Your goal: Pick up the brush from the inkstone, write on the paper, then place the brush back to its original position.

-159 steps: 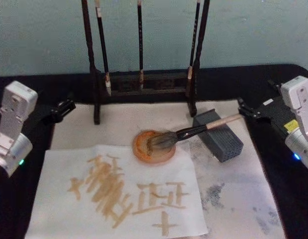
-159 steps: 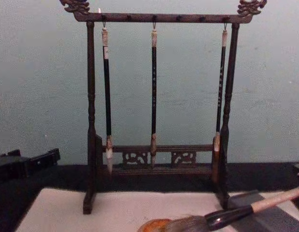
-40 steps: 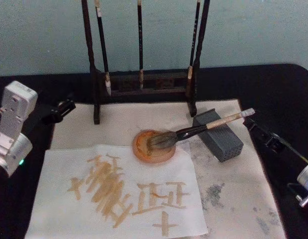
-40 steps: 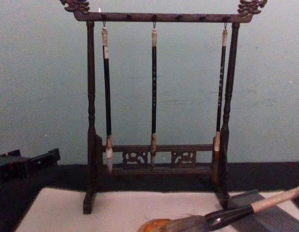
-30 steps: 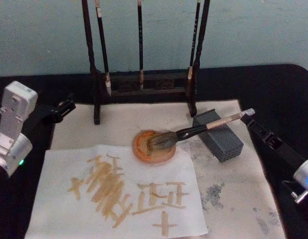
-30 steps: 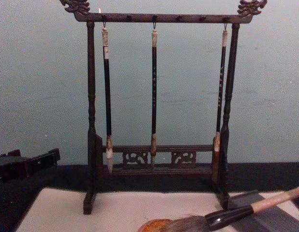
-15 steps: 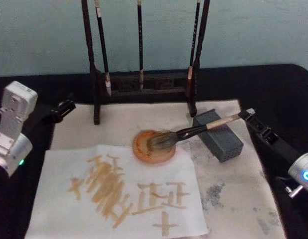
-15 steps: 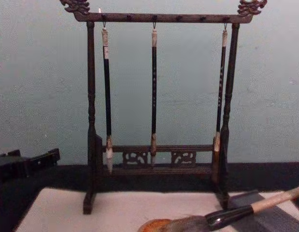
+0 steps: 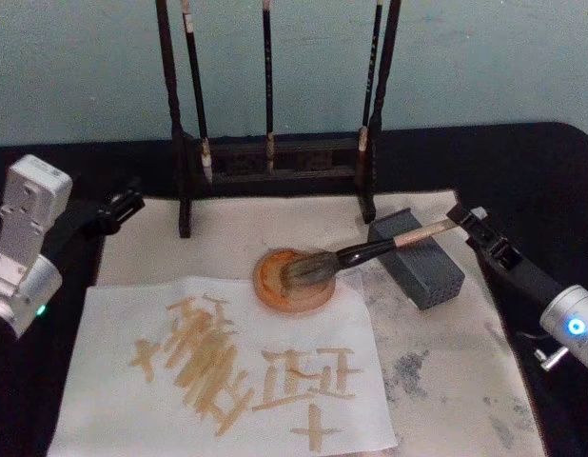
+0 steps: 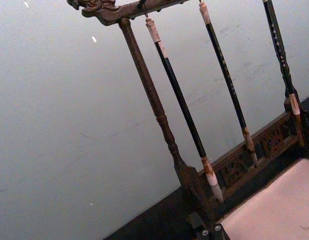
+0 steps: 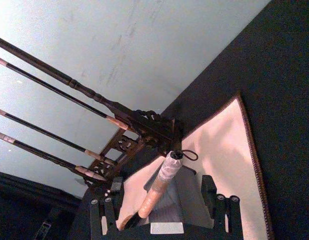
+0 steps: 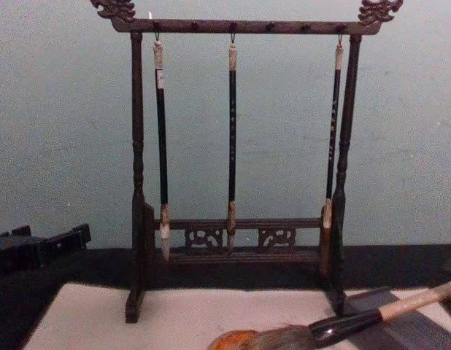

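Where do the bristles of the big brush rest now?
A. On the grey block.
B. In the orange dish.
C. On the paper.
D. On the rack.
B: the brush lies with its bristles in the orange dish, its handle over the grey block, and the open right hand sits around its end. The left hand hangs at the left.
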Controlling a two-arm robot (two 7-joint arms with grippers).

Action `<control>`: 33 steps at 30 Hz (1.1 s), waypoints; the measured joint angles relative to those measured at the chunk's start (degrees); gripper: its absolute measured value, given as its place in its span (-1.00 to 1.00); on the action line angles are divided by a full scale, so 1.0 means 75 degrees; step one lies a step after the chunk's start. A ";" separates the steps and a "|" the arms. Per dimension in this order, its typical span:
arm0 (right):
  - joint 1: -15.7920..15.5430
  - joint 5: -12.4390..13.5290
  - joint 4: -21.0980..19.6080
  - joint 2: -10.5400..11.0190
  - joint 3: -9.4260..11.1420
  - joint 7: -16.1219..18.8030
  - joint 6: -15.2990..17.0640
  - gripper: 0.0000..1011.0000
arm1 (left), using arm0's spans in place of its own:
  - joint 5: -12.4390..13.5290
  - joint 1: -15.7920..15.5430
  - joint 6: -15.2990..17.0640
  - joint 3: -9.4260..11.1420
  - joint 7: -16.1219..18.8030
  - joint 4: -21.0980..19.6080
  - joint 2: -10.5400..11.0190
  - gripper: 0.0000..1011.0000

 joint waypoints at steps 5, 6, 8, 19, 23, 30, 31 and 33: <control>0.0017 0.0093 -0.0026 0.0001 -0.0073 -0.0113 -0.0020 0.98 | 0.0000 0.0000 0.0000 0.0000 0.0000 0.0000 0.0000 0.98; 0.0017 0.0114 -0.0031 0.0001 -0.0083 -0.0127 -0.0025 0.98 | 0.0000 0.0000 0.0000 0.0000 0.0000 0.0000 0.0000 0.98; 0.0019 0.0192 -0.0038 0.0000 -0.0103 -0.0153 -0.0033 0.98 | 0.0000 0.0000 0.0000 0.0000 0.0000 0.0000 0.0000 0.98; 0.0072 0.0664 0.0043 -0.0027 -0.0178 -0.0134 -0.0008 0.98 | 0.0000 0.0000 0.0000 0.0001 0.0000 0.0000 0.0000 0.98; 0.0096 0.0796 0.0078 -0.0016 -0.0243 -0.0083 0.0000 0.98 | 0.0000 0.0000 0.0000 0.0000 0.0000 0.0000 0.0000 0.98; 0.0146 0.0953 0.0115 0.0032 -0.0348 -0.0037 -0.0019 0.98 | 0.0000 0.0000 0.0000 0.0000 0.0000 0.0000 0.0000 0.98; 0.0153 0.0969 0.0121 0.0040 -0.0360 -0.0034 -0.0025 0.98 | 0.0000 0.0000 0.0000 0.0000 0.0000 0.0000 0.0000 0.98; 0.0168 0.1008 0.0128 0.0060 -0.0393 -0.0027 -0.0052 0.98 | 0.0000 0.0000 0.0000 0.0000 0.0000 0.0000 0.0000 0.98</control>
